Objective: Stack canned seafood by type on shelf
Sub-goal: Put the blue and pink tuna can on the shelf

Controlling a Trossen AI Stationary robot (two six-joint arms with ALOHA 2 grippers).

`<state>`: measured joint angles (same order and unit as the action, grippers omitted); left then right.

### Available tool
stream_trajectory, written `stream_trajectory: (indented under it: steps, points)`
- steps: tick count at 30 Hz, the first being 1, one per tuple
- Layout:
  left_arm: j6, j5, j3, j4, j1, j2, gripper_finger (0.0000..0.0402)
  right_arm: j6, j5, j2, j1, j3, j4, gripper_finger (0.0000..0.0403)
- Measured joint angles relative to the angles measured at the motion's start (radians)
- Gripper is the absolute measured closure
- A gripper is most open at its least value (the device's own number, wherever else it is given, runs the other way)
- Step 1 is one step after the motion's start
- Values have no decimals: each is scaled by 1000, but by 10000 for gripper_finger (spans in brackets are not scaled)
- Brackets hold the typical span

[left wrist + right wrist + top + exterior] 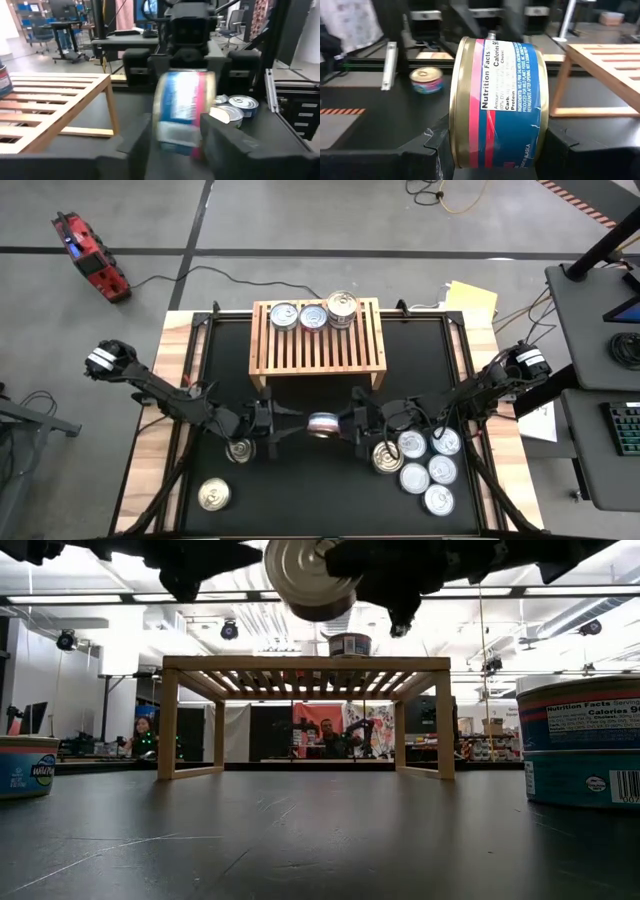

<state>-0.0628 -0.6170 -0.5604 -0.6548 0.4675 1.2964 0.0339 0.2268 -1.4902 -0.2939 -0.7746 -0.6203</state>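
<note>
Canned seafood: one short can (324, 424), blue-pink label, gold rim, held on its side in air in front of shelf (317, 350), between both grippers. Right gripper (495, 150) clamped across can's flat ends. Left gripper (172, 137) facing it, fingers flanking same can; gripping or loosened, cannot tell. Four cans (312, 314) on shelf's back edge, right two stacked. Two cans (214, 494) on mat at left, six clustered (415, 460) at right.

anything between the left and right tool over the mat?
One can, blue and pink label, sits between the left tool and right tool, held on its side clear of the mat. Shows in the high view and both wrist views.
</note>
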Motion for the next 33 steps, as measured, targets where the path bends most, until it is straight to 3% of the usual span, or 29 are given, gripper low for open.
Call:
stream_trajectory:
  steps: [7, 11, 19, 24, 33]
  points:
    - [24, 9, 2, 0, -6, 0, 156, -49, -25, 0, 0, 0, -6, 218]
    - [60, 88, 3, -7, -10, 0, 132, -83, -17, 0, 0, 0, -10, 218]
    - [61, 111, 3, -48, -49, 4, 129, -162, -18, 0, 0, -16, -14, 218]
    - [61, 226, 2, -98, -70, 47, 130, -193, -31, 0, -2, -21, -4, 218]
    - [113, 246, 1, -181, -81, 93, 130, -209, -35, -1, -3, -21, 12, 218]
